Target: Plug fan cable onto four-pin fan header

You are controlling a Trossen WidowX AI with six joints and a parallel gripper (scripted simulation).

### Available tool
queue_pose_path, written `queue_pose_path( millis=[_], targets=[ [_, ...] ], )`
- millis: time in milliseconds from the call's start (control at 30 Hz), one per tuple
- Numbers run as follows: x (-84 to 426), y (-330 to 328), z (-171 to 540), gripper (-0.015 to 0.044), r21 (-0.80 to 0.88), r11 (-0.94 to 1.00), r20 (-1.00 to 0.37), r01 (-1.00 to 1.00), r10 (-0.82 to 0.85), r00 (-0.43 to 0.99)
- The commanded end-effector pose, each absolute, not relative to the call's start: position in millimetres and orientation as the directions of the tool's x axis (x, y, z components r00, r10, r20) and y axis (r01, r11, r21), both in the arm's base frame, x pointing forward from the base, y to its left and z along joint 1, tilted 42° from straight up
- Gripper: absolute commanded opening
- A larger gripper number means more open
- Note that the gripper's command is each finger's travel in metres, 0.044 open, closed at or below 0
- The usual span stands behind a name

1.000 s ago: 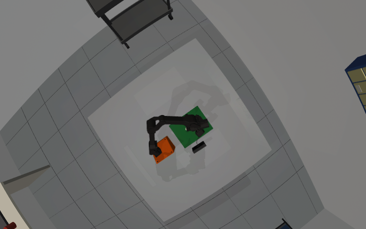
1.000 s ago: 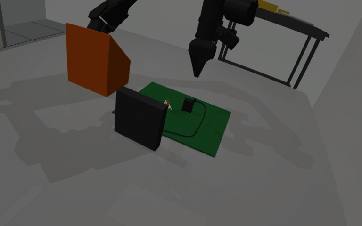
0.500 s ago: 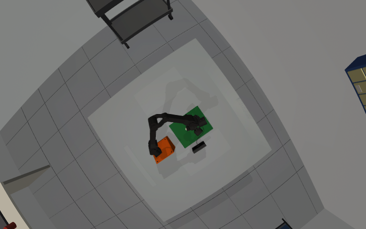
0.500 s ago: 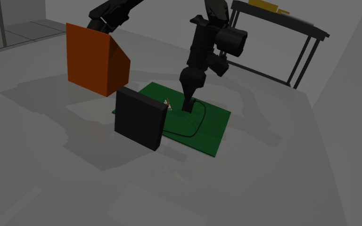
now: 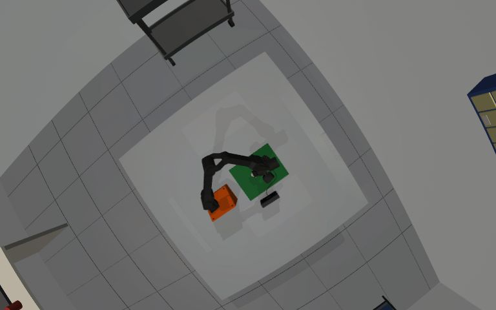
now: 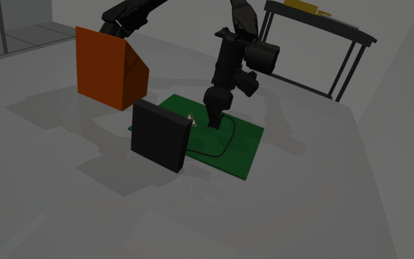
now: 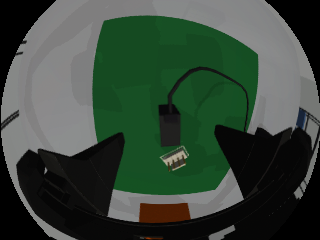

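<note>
The black plug (image 7: 170, 131) (image 6: 214, 124) stands on the green board (image 7: 125, 60) (image 6: 244, 146) (image 5: 252, 192), beside the white four-pin header (image 7: 174, 158) (image 6: 192, 120) (image 5: 254, 174) and apart from it. The header looks turned at an angle to the plug in the wrist view. The black cable (image 7: 202, 68) (image 6: 217, 156) leaves the plug's far end and curves round to the black fan (image 6: 157, 137) (image 5: 269, 199). My gripper (image 7: 171, 133) (image 6: 214, 115) is open and empty, low over the plug, with a finger to either side in the wrist view. Whether a finger touches the plug cannot be told.
The orange block (image 5: 230, 201) (image 6: 100, 67) (image 7: 165, 212) stands by the arm's base, to the side of the board. The fan stands upright just off one board edge. A dark cart (image 5: 192, 29) stands beyond the white table (image 5: 164, 164).
</note>
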State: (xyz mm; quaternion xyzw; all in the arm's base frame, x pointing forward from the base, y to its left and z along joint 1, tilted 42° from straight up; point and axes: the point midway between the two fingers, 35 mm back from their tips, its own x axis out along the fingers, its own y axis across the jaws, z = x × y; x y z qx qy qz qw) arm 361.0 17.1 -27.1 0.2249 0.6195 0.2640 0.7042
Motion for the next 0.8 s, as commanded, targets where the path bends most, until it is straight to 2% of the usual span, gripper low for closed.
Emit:
queue_pose_path(
  millis=[0, 533, 767],
  targets=[
    [359, 23, -34, 0.0440, 0.649, 0.756, -0.751, -0.086, 0.655, 0.087],
    [360, 35, -47, 0.0440, 0.650, 0.755, -0.750, -0.086, 0.656, 0.087],
    [361, 33, -45, 0.0256, 0.647, 0.757, -0.752, -0.092, 0.653, 0.089]
  ],
)
